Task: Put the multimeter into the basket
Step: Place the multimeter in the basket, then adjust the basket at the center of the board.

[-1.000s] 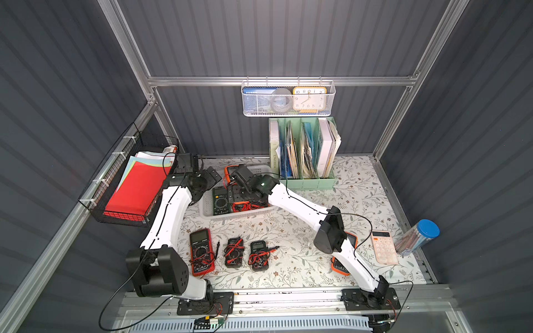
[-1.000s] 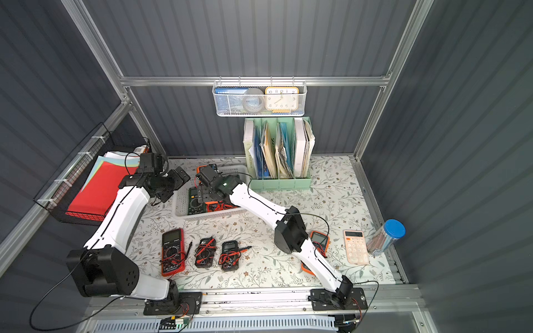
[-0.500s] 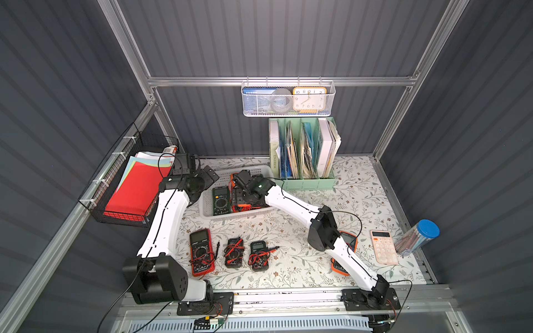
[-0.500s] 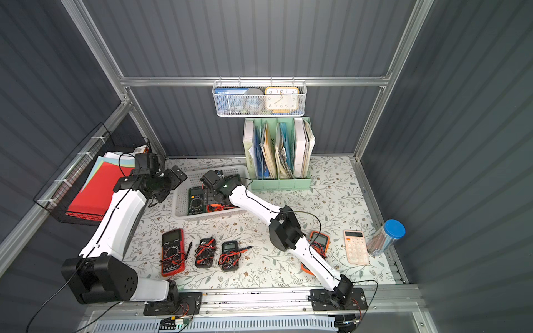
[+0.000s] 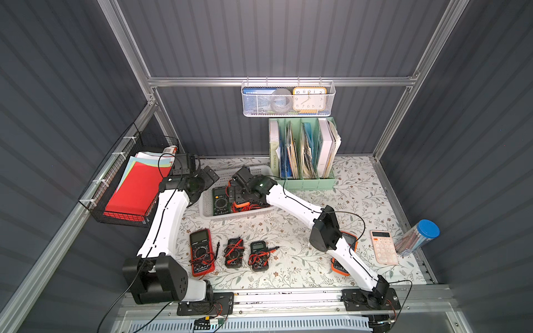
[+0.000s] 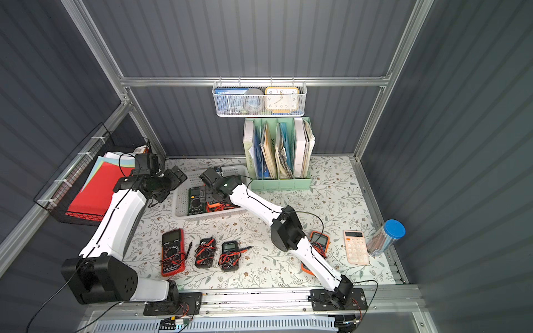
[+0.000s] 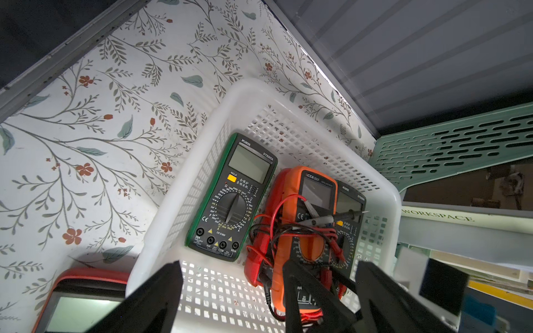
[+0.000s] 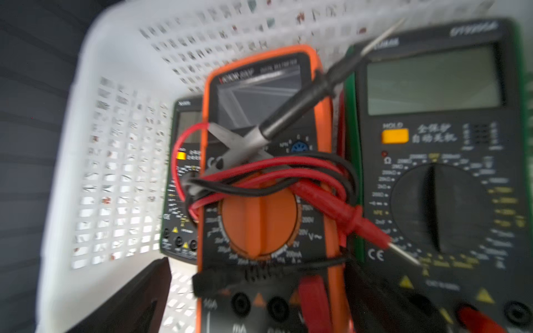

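Orange multimeter (image 8: 259, 216) lies in the white basket (image 7: 288, 98), its long axis front to back and its display toward the rear wall. The right gripper (image 8: 259, 265) straddles it with jaws spread. The left gripper (image 7: 269, 263) is spread and empty. Only the wrist views show the display.

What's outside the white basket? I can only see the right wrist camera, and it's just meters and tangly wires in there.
Observer: Three more lie on the table in front of the basket: a red multimeter, a small black multimeter and another black multimeter.
Operator: Any more hiding?
Observer: Yes, a second orange multimeter lies partly under the right arm, beside a pink calculator.
Operator: Where's the other tool?
Observer: The left tool is open and empty, next to the basket's far corner on its own arm's side.
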{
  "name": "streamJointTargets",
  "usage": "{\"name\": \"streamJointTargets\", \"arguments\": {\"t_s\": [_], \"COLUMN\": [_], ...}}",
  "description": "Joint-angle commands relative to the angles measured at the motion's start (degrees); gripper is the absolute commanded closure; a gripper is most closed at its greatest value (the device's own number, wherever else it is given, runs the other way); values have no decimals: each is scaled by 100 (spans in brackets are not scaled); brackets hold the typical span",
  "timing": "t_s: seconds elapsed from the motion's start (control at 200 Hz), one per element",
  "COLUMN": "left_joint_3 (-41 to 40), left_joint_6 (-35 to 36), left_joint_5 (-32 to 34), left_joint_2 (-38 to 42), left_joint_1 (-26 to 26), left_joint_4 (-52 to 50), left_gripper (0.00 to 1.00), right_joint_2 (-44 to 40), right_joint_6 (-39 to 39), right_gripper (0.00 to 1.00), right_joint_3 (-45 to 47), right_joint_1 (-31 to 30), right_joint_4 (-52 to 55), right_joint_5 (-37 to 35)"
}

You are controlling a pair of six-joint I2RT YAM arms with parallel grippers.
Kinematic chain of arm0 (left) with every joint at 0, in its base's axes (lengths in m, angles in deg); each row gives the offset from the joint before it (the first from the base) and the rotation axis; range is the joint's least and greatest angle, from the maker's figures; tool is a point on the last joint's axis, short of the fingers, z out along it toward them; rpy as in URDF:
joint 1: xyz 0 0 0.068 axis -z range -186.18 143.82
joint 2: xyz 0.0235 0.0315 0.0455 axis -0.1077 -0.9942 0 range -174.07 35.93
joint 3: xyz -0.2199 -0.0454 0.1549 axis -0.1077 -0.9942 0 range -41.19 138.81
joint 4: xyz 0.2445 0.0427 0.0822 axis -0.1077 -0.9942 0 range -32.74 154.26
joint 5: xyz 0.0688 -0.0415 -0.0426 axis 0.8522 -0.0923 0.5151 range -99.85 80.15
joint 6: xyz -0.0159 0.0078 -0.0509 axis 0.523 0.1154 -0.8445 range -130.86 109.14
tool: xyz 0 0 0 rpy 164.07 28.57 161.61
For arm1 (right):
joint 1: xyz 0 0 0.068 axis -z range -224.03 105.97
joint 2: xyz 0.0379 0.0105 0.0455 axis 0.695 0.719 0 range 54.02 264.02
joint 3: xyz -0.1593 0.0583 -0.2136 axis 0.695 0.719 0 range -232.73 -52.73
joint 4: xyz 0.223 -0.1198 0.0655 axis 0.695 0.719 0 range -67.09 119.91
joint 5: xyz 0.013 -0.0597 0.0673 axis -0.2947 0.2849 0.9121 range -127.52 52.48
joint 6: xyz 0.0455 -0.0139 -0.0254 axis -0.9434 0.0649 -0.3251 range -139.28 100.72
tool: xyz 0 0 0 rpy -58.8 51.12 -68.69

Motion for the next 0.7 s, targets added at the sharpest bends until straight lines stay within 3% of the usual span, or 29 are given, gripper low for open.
{"name": "streamJointTargets", "arguments": {"t_s": [0.0, 0.21, 0.435, 0.695], "left_joint_3": [129, 483, 243, -555], "left_joint_6": [12, 625, 832, 1168], "left_joint_5": [-121, -112, -100, 596], "left_joint_2": [151, 319, 1037, 1501], "left_joint_1": [-35, -35, -26, 106], "left_joint_4": [-185, -538, -1392, -2682], "left_gripper": [1, 1, 1, 1], "right_joint_2": [-332, -1007, -2037, -4157], "right_joint_6": [11, 162, 426, 537], "right_gripper": [1, 1, 1, 1], "right_joint_3": [157, 638, 1336, 4260], "right_joint_1": [-13, -68, -112, -125], "right_joint_4": [-152, -431, -525, -1382], "right_joint_5": [-36, 69, 291, 229]}}
